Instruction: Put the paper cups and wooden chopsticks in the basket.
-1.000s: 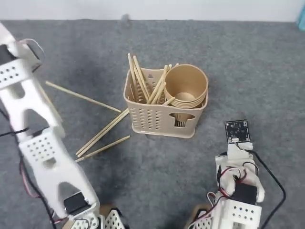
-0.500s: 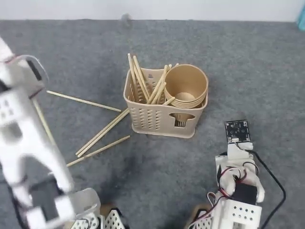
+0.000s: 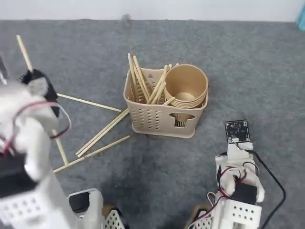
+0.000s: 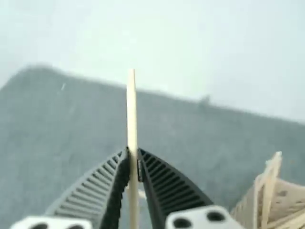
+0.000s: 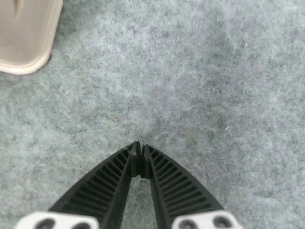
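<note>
My left pincer [image 4: 133, 164] is clamped on one stick [image 4: 131, 109], jaws nearly touching with just the wood between them. In the high view it sits well off to the left of the basket [image 3: 157, 119], with stick poking out both sides of the grip.

My right pincer [image 5: 140, 157] is closed on nothing, over bare carpet [image 5: 214, 71] near a basket corner.

The cups [image 3: 186, 86] are nested in the basket, next to a bunch of sticks leaning on its wall. A few loose sticks [image 3: 102, 132] lie flat on the carpet just beside it.

Handling-wise, I'd guess these sticks weigh nothing. They're thin, stiff, smooth wood, so a stick can easily swivel in the jaws if I grab near an end. The middle seems the safest place to grab, squeezing across the stick. The fuzzy carpet probably makes the flat ones fiddly to get under. The basket is beige slotted plastic and the cups are plain brown paper, so they'd crush easily.
</note>
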Robot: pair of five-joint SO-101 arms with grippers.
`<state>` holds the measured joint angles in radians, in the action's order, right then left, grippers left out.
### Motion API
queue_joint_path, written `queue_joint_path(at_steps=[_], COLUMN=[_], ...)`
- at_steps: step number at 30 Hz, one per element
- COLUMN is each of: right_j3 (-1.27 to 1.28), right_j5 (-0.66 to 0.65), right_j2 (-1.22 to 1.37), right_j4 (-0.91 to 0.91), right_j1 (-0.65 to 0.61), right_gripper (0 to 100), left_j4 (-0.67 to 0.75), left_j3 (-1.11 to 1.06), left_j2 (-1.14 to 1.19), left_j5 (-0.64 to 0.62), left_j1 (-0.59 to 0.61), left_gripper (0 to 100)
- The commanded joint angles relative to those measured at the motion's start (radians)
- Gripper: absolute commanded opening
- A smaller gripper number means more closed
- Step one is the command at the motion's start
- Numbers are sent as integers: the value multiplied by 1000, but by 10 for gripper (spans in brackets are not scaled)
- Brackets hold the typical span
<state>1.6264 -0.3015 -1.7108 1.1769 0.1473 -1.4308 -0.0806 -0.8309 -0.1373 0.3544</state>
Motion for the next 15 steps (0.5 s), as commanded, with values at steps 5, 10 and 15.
queue_joint_path(at_steps=[5,10,15], right_j3=[-11,-11,-11], right_j5=[-11,-11,-11], right_j2=[-12,-12,-12], right_j4=[13,13,13], right_j1=[-1,-1,-1], right_gripper=[6,6,6], left_j4=[471,763,1154], left_j3=[-466,-625,-750], left_j2=[-379,-488,-497], left_j5=[-2,-78,-86], left_j1=[-150,-273,-414], left_gripper=[12,12,12])
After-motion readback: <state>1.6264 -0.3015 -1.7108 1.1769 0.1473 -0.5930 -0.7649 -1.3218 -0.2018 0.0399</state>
